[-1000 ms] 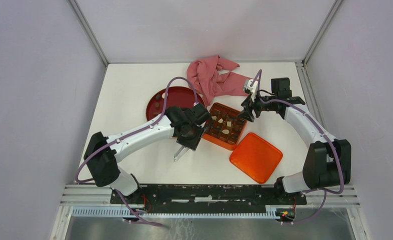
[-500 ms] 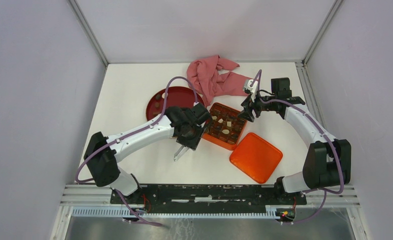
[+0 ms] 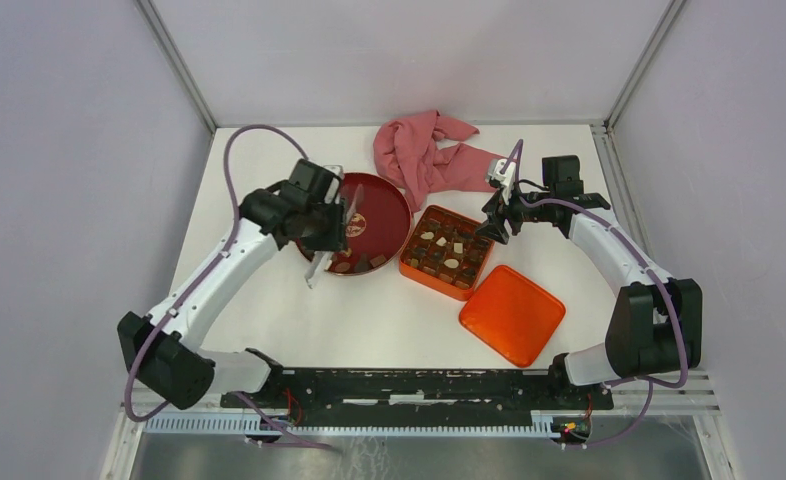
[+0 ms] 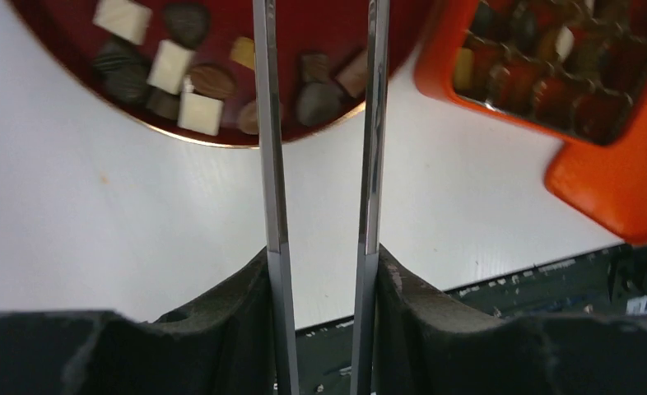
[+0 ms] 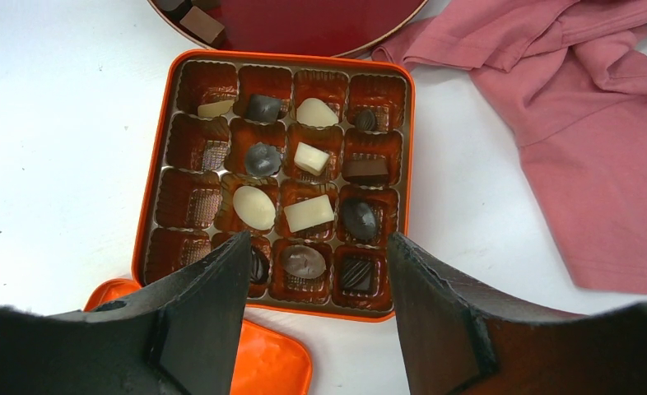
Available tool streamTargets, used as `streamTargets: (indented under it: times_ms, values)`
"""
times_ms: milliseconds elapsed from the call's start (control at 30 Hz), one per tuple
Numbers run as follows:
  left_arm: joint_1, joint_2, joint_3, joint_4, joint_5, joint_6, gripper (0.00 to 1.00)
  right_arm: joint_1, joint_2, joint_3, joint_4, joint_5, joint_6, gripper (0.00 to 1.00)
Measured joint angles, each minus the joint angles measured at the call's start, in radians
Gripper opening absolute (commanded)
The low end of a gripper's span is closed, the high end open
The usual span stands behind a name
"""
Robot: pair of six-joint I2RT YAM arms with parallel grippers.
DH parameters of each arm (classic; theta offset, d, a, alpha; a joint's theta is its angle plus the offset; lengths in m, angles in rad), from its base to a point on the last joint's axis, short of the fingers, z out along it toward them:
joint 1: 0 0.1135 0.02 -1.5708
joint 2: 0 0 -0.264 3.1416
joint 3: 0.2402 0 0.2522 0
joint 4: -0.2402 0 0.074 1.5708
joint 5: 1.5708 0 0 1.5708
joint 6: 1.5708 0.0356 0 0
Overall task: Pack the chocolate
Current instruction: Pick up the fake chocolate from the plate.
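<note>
Chocolate (image 5: 254, 207) is being kept partly in tin (image 5: 147, 222) cells, partly at plate (image 3: 384, 200) near rim. Left gripper (image 3: 331, 240) is being held over that rim, blades narrowly parted, nothing seen between. Right gripper (image 5: 316, 243) is being held wide above tin.

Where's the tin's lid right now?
Top view: the orange lid lies flat, right of centre, beside the near corner of the open tin.

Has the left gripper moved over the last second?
Yes. The left gripper has swung left and farther back on the table, leaving the near-left side of the orange tin and now hanging over the near rim of the red plate.
</note>
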Motion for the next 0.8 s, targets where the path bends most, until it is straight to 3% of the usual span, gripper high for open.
streamTargets:
  times_ms: [133, 300, 667, 800]
  values:
    - [0.198, -0.011, -0.054, 0.014, 0.010, 0.070, 0.45, 0.000, 0.000, 0.000, -0.001, 0.000, -0.003, 0.67]
    - [0.322, 0.061, -0.088, 0.037, 0.021, 0.136, 0.45, 0.000, 0.000, 0.000, -0.002, 0.000, -0.003, 0.67]
    - [0.363, 0.354, -0.001, 0.128, 0.029, 0.211, 0.46, 0.000, 0.011, -0.002, 0.005, 0.013, 0.010, 0.66]
    - [0.373, 0.405, 0.055, 0.149, 0.035, 0.219, 0.46, 0.002, -0.004, -0.059, 0.128, 0.117, 0.116, 0.65]
